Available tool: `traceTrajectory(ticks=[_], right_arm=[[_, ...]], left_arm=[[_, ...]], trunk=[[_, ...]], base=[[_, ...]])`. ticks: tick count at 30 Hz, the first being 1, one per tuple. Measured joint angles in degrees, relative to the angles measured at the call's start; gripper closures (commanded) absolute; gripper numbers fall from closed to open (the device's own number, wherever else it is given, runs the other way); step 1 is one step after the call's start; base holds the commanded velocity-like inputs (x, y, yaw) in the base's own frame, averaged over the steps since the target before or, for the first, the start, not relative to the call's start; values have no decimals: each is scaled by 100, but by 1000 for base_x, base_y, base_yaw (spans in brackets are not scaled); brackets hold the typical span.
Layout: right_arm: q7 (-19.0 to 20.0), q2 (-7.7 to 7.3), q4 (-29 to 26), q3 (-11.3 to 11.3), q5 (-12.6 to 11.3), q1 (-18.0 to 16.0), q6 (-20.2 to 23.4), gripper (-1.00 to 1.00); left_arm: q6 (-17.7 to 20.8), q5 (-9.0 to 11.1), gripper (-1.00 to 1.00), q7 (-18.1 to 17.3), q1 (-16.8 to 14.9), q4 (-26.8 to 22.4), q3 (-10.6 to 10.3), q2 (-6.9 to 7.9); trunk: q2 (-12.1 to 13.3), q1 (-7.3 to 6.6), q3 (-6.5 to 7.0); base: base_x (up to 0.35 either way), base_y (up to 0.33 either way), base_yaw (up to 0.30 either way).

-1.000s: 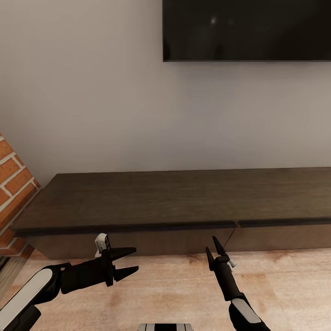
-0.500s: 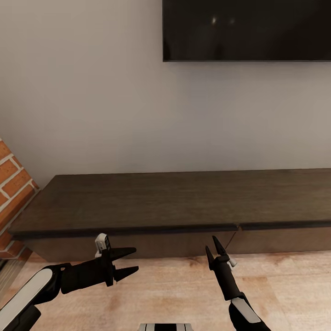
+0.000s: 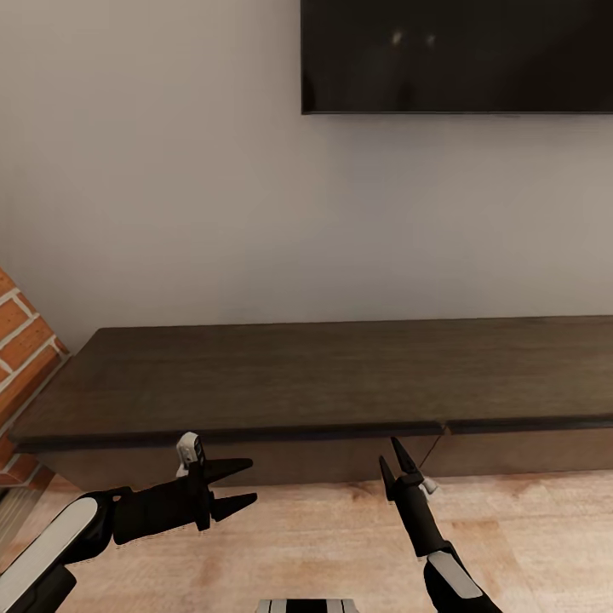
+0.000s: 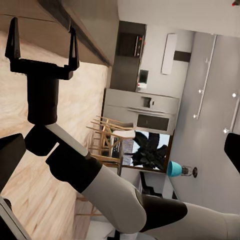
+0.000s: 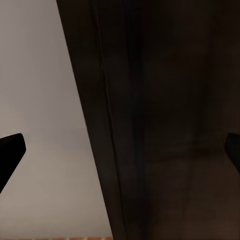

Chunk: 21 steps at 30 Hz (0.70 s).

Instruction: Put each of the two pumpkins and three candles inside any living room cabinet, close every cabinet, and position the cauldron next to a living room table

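— So, where's the long low dark-brown wood cabinet [image 3: 323, 375]?
— Against the pale wall, under the black wall screen [image 3: 457, 55], both drawers shut. Red brick [image 3: 21, 340] stands at its left end.
— Grippers?
— Left gripper [image 3: 243, 485] and right gripper [image 3: 390, 455] hover before its front, jaws spread, empty. No writing readable.

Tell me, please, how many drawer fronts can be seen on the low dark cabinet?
2. One drawer front spans the cabinet left of the seam, behind the left gripper. The second runs right, past the picture's edge. More may lie beyond.
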Motion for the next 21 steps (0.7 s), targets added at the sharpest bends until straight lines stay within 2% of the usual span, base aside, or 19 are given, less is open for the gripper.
traceTrajectory(ticks=[21], right_arm=[[51, 0, 0, 0, -1, 0, 8, -100]], left_arm=[[0, 0, -100, 0, 0, -5, 1, 0]], trunk=[[0, 1, 0]], base=[[47, 0, 0]])
